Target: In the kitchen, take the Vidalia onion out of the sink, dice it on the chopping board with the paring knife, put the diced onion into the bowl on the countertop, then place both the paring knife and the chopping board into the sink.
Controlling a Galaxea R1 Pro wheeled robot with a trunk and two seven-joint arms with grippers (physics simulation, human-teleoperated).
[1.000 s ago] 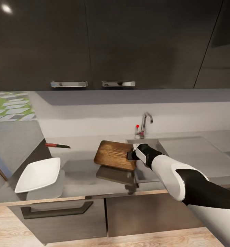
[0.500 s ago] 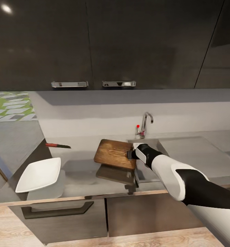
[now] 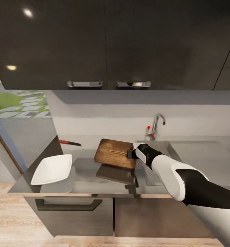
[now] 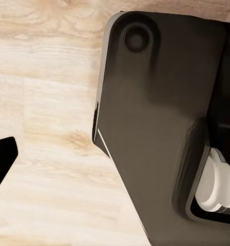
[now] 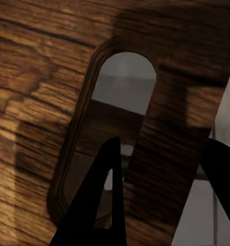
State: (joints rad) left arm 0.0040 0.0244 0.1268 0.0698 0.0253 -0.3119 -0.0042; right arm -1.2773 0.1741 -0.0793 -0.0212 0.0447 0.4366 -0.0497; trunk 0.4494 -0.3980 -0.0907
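No brand, label or readable writing anywhere. One chopping board [image 3: 115,153]: brown wood with dark grain streaks, rounded corners and an oblong handle slot [image 5: 122,102], lifted clear of the desk [image 3: 94,178], tilted, its reflection visible on the grey slab underneath. Right claw [image 3: 131,154] pinching the chopping board at its handle end, one dark finger [image 5: 97,200] passing through the slot and the other over the board's outer edge, wood between them. One sink [image 3: 159,151] just beyond and beside the right claw, grey basin, with a single chrome tap [image 3: 156,125] bearing a red knob at its back. One paring knife [image 3: 69,142], red handle and dark pointed blade, lying flat on the desk well apart from the right claw, past the board's far end, near the wall. One bowl [image 3: 52,168], white, glossy, squarish, shallow, further out along the desk, nearer the front edge. Two silver handles on the dark upper cabinets above. Left claw: cannot tell whether spread or pressed together; one dark fingertip [image 4: 1,160] over pale wood floor [image 4: 43,102].
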